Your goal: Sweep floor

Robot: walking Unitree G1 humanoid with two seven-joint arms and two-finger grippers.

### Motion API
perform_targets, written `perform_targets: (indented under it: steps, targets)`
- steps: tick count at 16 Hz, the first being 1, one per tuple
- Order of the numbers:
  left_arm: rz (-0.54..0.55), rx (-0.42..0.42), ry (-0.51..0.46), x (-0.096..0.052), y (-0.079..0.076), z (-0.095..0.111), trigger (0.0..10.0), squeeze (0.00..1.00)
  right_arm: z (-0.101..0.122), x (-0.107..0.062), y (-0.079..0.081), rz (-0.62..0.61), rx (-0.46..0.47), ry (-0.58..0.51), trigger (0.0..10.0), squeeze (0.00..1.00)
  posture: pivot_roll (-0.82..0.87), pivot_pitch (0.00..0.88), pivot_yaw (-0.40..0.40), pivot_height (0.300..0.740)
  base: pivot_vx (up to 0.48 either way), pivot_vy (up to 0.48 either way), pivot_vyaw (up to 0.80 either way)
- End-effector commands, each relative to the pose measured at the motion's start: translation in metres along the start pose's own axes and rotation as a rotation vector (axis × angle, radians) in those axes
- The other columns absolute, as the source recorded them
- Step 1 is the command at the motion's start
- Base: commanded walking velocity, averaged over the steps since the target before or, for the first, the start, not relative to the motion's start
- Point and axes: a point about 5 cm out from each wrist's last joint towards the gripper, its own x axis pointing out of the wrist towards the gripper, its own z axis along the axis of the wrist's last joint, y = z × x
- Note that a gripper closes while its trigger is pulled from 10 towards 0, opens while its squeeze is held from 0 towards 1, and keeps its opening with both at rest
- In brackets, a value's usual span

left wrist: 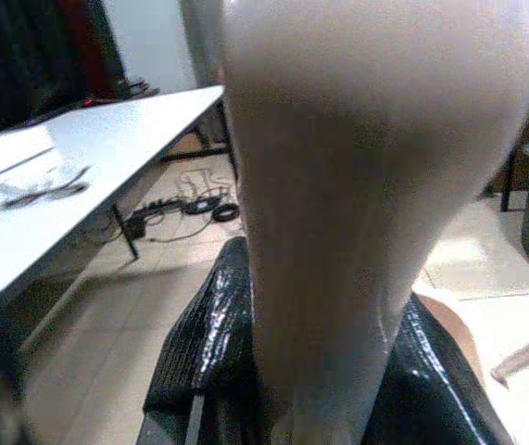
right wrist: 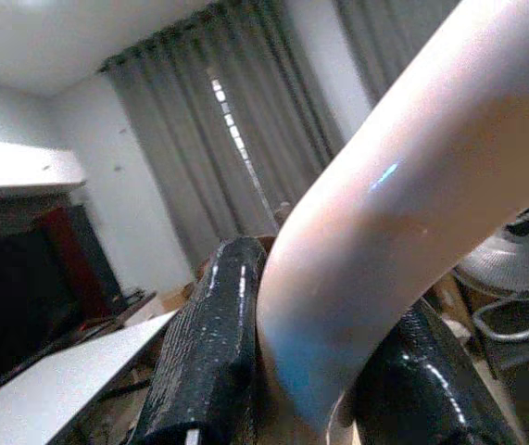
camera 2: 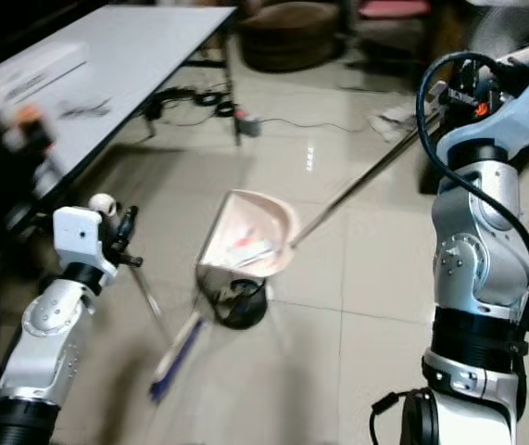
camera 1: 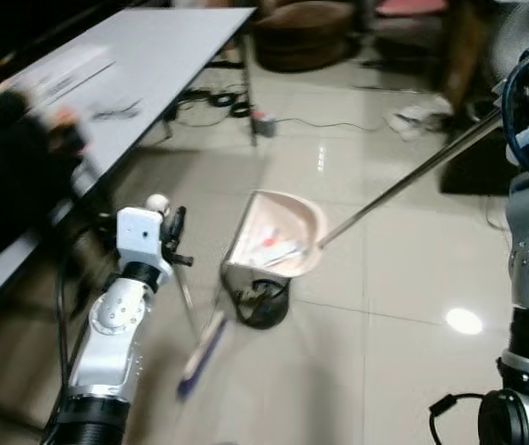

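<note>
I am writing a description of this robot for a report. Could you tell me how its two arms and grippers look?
Both arms are silver-grey metal with rounded joint housings and black ribbed collars near the base. The left arm ends in a white boxy wrist block; the right arm carries a looping black cable and a small orange mark near its wrist. Each gripper has two long black fingers with a glossy, textured surface.

Pale pink dustpan on a silver pole, blue-bristled broom below the black-fingered left gripper, glossy beige tiled floor, white table.
</note>
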Motion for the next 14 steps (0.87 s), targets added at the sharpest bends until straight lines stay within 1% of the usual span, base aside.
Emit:
perform_targets:
  steps: [1,9,11,12,13,14]
  targets:
    - [-0.016,-0.004,-0.041,0.004,-0.006,0.008,10.0,0.00,0.013,0.003,-0.003,-0.014,-0.007,-0.064,10.0,0.00,-0.02,0.032,0.098,0.740,0.409,0.000,-0.43]
    - [-0.006,0.019,-0.024,0.003,-0.001,0.005,10.0,0.00,0.007,0.004,-0.003,-0.015,0.013,-0.062,10.0,0.00,-0.01,0.034,0.101,0.740,0.410,0.000,0.00]
    - [-0.047,0.074,0.023,-0.005,0.001,-0.004,10.0,0.00,0.004,0.004,0.000,-0.003,0.021,-0.054,10.0,0.00,-0.01,0.036,0.101,0.740,0.351,0.000,0.00]
    - [-0.089,0.111,0.066,-0.012,0.003,-0.014,10.0,0.00,0.004,0.003,0.002,0.005,0.023,-0.052,10.0,0.00,-0.01,0.036,0.099,0.740,0.000,0.000,0.00]
    - [-0.100,0.154,0.132,-0.021,0.009,-0.026,10.0,0.00,0.003,0.003,0.003,0.011,0.024,-0.048,10.0,0.00,0.00,0.039,0.097,0.740,0.000,0.000,0.00]
    - [-0.076,0.176,0.165,-0.027,0.015,-0.032,10.0,0.00,0.002,0.003,0.003,0.012,0.026,-0.047,10.0,0.00,0.00,0.041,0.095,0.740,0.000,0.000,0.00]
